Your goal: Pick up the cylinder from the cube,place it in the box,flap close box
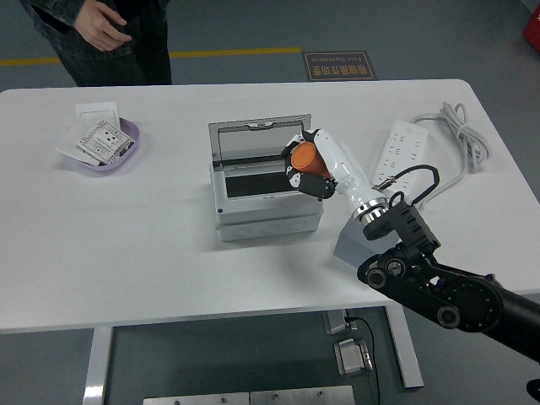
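My right hand (304, 165) is shut on the orange cylinder (303, 157) and holds it over the right end of the open grey box (266, 206). The box's clear lid (258, 140) stands up at the back, and its dark inside (258, 185) shows. The grey cube (350, 245) sits to the right of the box, mostly hidden behind my right forearm. My left hand does not show.
A white power strip (403, 148) with its coiled cable (461, 135) lies at the right. A purple dish (115, 145) with cards sits at the far left. A person in dark clothes stands at the far left side, one hand (105, 28) hanging free.
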`<move>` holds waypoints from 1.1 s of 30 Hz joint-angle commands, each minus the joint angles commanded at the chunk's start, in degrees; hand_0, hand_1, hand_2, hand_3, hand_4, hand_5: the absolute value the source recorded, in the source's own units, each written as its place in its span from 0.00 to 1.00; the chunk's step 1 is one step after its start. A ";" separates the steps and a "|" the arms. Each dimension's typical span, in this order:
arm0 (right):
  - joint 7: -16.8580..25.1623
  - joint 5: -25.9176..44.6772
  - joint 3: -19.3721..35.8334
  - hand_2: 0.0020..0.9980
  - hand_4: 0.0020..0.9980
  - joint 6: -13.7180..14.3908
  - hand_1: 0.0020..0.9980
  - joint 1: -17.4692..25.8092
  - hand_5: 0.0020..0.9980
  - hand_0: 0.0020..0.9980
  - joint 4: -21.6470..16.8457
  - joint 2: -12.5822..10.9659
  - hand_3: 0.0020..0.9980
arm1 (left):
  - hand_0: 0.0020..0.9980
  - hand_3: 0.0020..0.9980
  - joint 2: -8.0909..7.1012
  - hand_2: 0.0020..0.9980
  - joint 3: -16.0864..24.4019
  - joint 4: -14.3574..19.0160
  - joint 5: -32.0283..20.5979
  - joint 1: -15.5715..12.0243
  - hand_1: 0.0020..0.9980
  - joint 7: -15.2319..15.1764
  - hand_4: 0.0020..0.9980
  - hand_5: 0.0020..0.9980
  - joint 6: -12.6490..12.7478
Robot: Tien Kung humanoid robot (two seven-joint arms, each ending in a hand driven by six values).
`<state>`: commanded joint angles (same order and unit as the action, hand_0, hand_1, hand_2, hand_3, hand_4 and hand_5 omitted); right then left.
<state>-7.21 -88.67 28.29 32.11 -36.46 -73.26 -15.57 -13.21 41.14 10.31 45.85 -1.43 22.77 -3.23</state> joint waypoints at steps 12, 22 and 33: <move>-2.84 -0.53 -14.20 0.31 0.08 -2.27 0.04 -14.34 0.02 0.00 10.26 5.06 0.24 | 0.66 0.61 -0.22 0.60 -1.00 0.00 -0.66 0.28 0.70 0.09 0.63 0.18 -0.11; -1.53 3.28 -20.78 0.31 0.08 -2.55 0.04 -17.42 0.01 0.00 13.34 7.21 0.24 | 0.66 0.60 -0.27 0.60 -2.49 0.00 -1.92 0.75 0.70 -0.19 0.63 0.19 -0.03; 0.60 5.19 -21.00 0.32 0.12 -4.82 0.06 -18.73 0.05 0.00 16.55 8.35 0.32 | 0.66 0.60 -0.11 0.60 -4.25 0.00 -3.36 1.28 0.70 -0.56 0.63 0.19 0.03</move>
<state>-6.61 -83.48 7.29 27.28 -55.19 -56.70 -7.22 -13.32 36.89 10.31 42.50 -0.15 22.21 -3.20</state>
